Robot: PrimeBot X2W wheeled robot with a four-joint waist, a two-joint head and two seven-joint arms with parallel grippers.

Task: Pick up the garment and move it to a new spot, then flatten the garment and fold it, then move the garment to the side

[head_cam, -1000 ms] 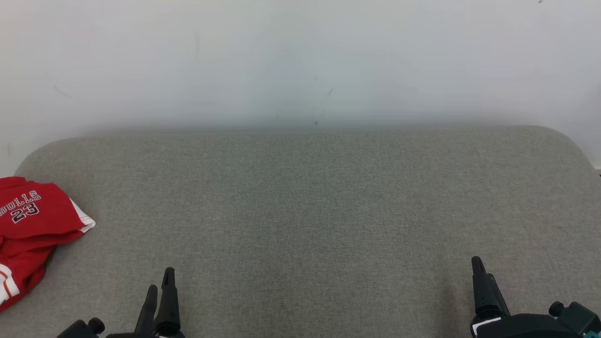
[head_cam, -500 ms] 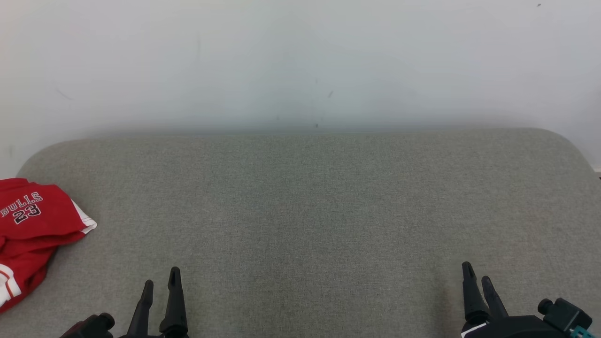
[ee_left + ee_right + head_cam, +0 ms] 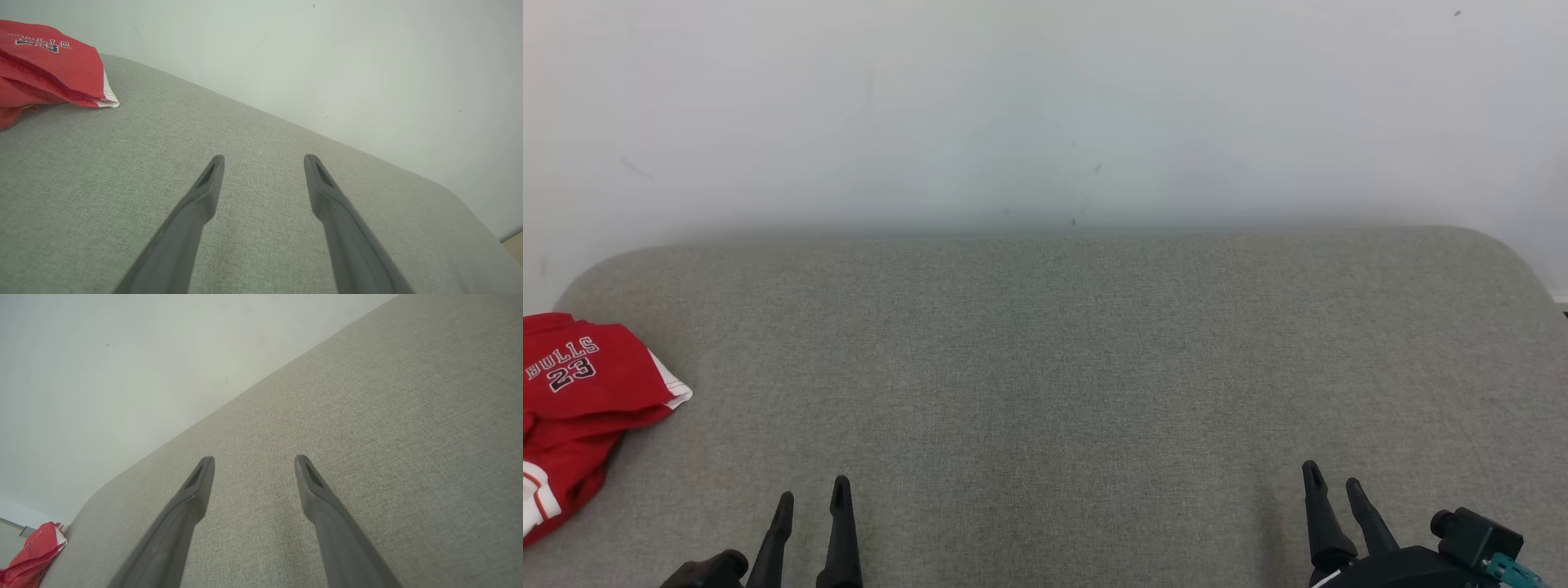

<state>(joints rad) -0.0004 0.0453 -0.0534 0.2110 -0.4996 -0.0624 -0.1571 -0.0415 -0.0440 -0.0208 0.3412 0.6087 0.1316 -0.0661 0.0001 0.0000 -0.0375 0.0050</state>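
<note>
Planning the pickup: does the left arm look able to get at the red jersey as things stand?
Probably yes. The left gripper is open and empty, and only bare grey cushion lies between it and the red jersey off to its left.

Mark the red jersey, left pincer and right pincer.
red jersey (image 3: pixel 584 408): head view, red fabric just below the number.
left pincer (image 3: pixel 814 490): head view, midway between its fingertips.
right pincer (image 3: pixel 1333 475): head view, midway between its fingertips.
</note>
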